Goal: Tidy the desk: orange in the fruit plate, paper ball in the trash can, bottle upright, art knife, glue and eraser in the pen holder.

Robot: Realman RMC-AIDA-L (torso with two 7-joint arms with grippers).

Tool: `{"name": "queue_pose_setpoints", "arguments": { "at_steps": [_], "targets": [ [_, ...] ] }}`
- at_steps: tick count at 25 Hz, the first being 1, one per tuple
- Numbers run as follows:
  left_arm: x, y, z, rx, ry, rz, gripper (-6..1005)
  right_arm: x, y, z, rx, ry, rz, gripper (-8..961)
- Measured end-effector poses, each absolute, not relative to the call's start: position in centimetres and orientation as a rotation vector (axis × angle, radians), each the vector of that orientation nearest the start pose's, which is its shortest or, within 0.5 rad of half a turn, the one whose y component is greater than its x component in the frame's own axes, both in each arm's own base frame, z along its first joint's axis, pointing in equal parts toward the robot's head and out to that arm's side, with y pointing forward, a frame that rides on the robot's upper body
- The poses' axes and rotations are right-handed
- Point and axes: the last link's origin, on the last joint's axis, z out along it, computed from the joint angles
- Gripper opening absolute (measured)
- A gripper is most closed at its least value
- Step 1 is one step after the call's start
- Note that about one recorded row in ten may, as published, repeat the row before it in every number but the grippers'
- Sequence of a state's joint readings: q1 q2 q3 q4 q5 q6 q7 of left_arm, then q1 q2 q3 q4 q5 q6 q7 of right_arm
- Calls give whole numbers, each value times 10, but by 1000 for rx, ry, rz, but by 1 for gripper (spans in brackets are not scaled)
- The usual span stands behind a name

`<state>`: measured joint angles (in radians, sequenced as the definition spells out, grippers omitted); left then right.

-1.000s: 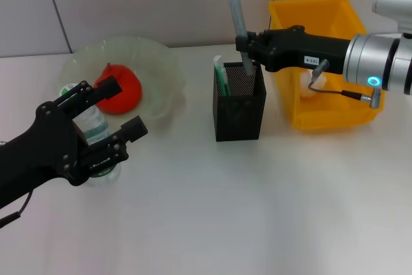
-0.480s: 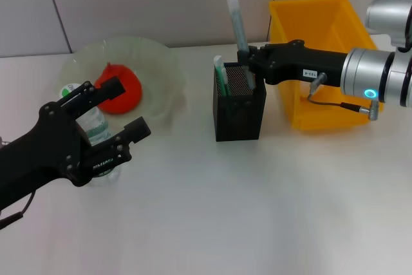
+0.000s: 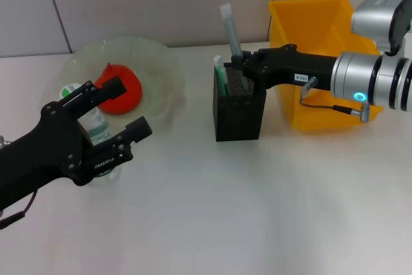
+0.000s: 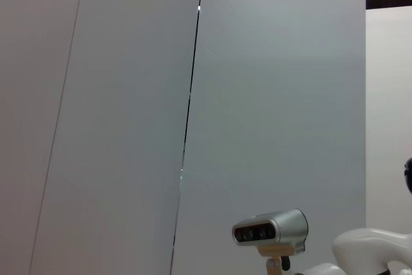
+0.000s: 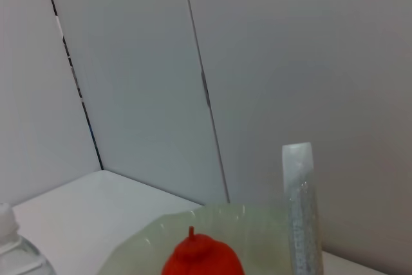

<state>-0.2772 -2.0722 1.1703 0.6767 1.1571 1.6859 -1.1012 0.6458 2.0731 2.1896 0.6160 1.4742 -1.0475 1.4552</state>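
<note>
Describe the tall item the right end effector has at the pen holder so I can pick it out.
Start at the yellow bin and go to the black mesh pen holder beside it. The right end effector grips a long grey translucent stick there, its lower end inside the holder. It rises far above the short green-and-white item next to it.

Head cam overlooks desk [image 3: 257,210]; wrist cams face wall [image 4: 270,94]

Red-orange fruit [image 3: 120,88], pale translucent green fruit plate [image 3: 161,62], black mesh pen holder [image 3: 239,113], yellow trash can [image 3: 322,62], black tools.
</note>
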Motion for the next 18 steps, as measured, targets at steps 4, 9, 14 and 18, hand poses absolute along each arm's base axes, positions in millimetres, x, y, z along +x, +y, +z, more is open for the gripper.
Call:
{"name": "queue_pose_setpoints", "arguments": {
  "at_steps": [4,9,14,18],
  "targets": [
    [-231,278,14,-2444,-276,-1362,802,226,419,-9,-2366,683,640,138],
    [-231,279,14,-2444,-278,-1359,802,229,421,-9,-2341,701,627,139],
    [-231,280,15,-2441,-276,-1357,802,226,422,-10,-2353,686,633,316],
    [-232,281,16,-2435,-275,-1356,802,219,421,-9,-2378,646,638,468]
  ]
}}
